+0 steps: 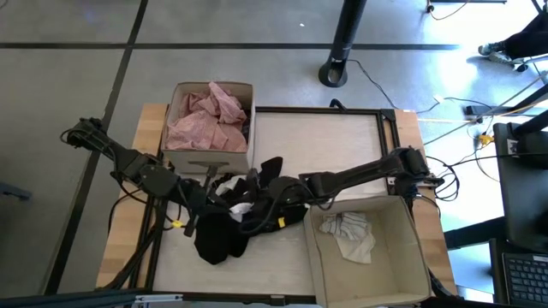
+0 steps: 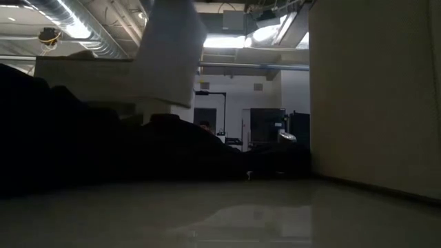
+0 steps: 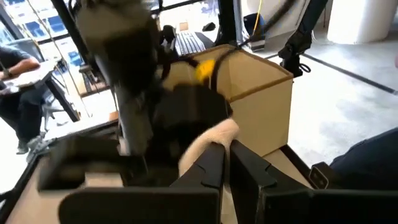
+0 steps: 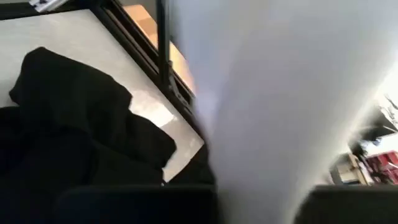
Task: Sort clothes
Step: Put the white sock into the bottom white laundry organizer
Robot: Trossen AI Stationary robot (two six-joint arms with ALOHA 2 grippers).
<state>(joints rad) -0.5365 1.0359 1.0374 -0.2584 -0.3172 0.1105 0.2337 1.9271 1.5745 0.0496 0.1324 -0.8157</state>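
Note:
A pile of black clothes (image 1: 224,235) lies mid-table; it also shows in the right wrist view (image 4: 68,124). A white garment (image 1: 242,208) sits at the pile's top between both grippers. In the low view it hangs raised (image 2: 169,55). My right gripper (image 1: 261,204) reaches in from the right, over the pile, with the white cloth (image 4: 280,93) filling the space between its fingers. My left gripper (image 1: 212,201) is at the pile's left side, its fingers (image 3: 228,149) shut, with a strip of the white cloth (image 3: 211,138) just past their tips. My right gripper is shut on the white garment, and cloth close to the camera (image 4: 261,186) hides the place of contact. The cloth is lifted above the black pile and hangs down. My left gripper's shut tips stand at the white strip (image 3: 216,146); whether they touch it I cannot tell.
A tan box (image 1: 180,94) at the far left holds a pale pink garment (image 1: 210,120). A second tan box (image 1: 411,257) at the near right holds a white-grey garment (image 1: 351,233). A black frame rail (image 1: 317,109) edges the white table top.

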